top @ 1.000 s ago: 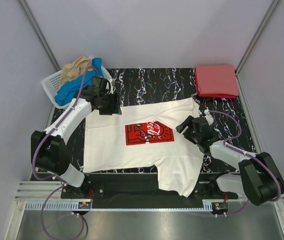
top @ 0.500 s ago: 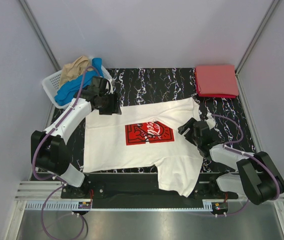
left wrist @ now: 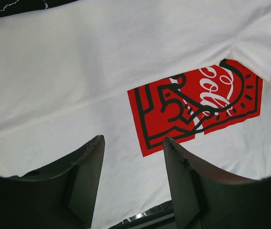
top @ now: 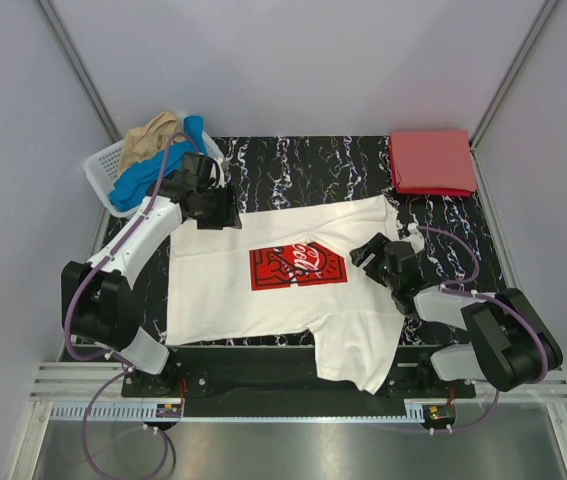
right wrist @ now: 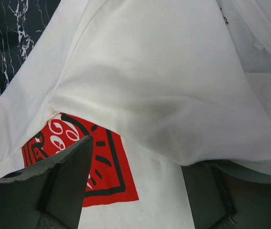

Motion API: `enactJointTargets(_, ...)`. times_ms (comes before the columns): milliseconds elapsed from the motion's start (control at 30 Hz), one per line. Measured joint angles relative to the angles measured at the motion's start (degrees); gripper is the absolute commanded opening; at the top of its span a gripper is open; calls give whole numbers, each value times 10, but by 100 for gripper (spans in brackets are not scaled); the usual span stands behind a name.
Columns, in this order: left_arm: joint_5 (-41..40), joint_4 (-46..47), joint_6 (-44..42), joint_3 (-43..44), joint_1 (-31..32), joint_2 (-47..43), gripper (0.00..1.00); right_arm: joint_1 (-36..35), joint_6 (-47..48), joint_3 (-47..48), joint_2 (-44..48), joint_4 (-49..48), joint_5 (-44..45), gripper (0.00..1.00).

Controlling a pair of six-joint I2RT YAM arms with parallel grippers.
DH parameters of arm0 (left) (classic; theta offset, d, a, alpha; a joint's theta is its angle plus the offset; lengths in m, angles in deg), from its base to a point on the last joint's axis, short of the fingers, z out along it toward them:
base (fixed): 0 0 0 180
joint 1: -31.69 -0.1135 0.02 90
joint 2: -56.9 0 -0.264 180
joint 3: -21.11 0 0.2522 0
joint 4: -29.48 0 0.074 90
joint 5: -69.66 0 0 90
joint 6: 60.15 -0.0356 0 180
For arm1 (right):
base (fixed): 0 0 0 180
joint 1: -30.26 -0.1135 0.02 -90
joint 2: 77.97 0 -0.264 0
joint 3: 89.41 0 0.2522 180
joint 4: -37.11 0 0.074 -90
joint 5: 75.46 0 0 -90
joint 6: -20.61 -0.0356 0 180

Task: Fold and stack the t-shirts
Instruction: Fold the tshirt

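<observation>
A white t-shirt (top: 223,290) with a red rectangular print (top: 298,267) lies spread on the black marbled table (top: 303,165). One lower part of it hangs over the near edge. My left gripper (top: 225,215) is open at the shirt's far left corner. In the left wrist view (left wrist: 133,140) its jaws stand apart over the white cloth (left wrist: 78,71), near the print (left wrist: 192,109). My right gripper (top: 368,252) is open over the shirt's right side. In the right wrist view (right wrist: 137,152) a raised fold (right wrist: 149,62) drapes over the right finger. A folded red t-shirt (top: 431,160) lies at the far right.
A white lattice basket (top: 103,165) at the far left corner holds a blue tee (top: 148,175) and a tan tee (top: 153,135). Grey walls close in the table on three sides. A metal rail runs along the near edge.
My right gripper has shifted slightly on the shirt's right side, and its forearm has moved a little. The left arm and the shirt have not visibly moved.
</observation>
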State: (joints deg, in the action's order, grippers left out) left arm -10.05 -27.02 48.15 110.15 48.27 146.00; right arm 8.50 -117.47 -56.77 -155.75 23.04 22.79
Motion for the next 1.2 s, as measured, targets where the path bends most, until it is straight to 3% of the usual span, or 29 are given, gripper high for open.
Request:
enactJointTargets(200,0,0,-1,0,0,0,57,0,15,-7,38,20,-4,68)
enactJointTargets(433,0,0,-1,0,0,0,57,0,29,-7,89,42,-4,71)
enactJointTargets(700,0,0,-1,0,0,0,57,0,34,-7,18,22,-16,71)
enactJointTargets(900,0,0,-1,0,0,0,58,0,64,-2,-37,-60,-56,68)
enactJointTargets(1200,0,0,-1,0,0,0,58,0,89,-3,-16,-51,-69,66)
